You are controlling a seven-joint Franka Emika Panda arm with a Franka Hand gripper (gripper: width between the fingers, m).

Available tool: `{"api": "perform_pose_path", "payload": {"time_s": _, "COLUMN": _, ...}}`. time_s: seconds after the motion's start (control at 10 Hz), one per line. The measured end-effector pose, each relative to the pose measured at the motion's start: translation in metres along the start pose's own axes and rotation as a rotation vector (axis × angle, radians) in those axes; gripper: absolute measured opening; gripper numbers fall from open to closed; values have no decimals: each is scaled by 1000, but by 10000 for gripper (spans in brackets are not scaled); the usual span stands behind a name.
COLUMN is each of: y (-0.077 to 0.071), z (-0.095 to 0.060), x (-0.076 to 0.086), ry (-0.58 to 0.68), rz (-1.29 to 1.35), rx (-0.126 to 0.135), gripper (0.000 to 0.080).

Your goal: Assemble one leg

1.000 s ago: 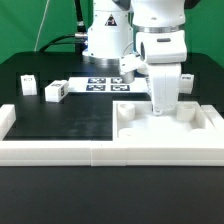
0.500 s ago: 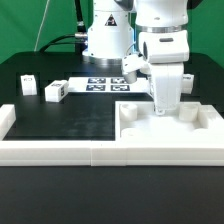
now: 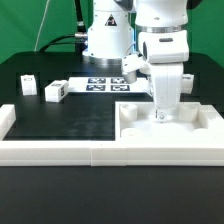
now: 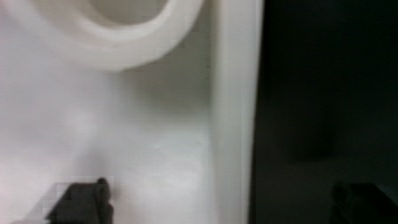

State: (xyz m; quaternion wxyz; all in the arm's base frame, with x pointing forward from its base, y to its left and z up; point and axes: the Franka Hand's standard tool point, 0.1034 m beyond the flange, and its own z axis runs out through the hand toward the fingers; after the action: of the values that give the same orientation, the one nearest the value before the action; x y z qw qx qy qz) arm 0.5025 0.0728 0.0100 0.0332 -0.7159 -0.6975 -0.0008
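Note:
My gripper points straight down at the large flat white slab at the exterior view's right, fingertips at its top face. In the wrist view the two dark fingertips stand wide apart, open, with nothing held between them. Between them lie the slab's white surface and its edge against the black table. A round raised ring on the slab shows ahead. Two legs, small white blocks with tags, lie at the exterior view's left. Another tagged white block shows beside the arm.
The marker board lies behind the slab near the robot base. A white raised border runs along the front and left of the black table mat.

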Motion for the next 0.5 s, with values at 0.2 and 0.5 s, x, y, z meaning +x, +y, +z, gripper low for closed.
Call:
{"api": "perform_pose_path", "payload": {"time_s": 0.2, "y": 0, "z": 0, "x": 0, "ry": 0, "rz": 0, "rx": 0, "gripper": 644}}
{"api": "perform_pose_path", "payload": {"time_s": 0.5, "y": -2, "z": -3, "x": 1, "ry": -3, "rz": 27, "rx": 2, "gripper": 649}}
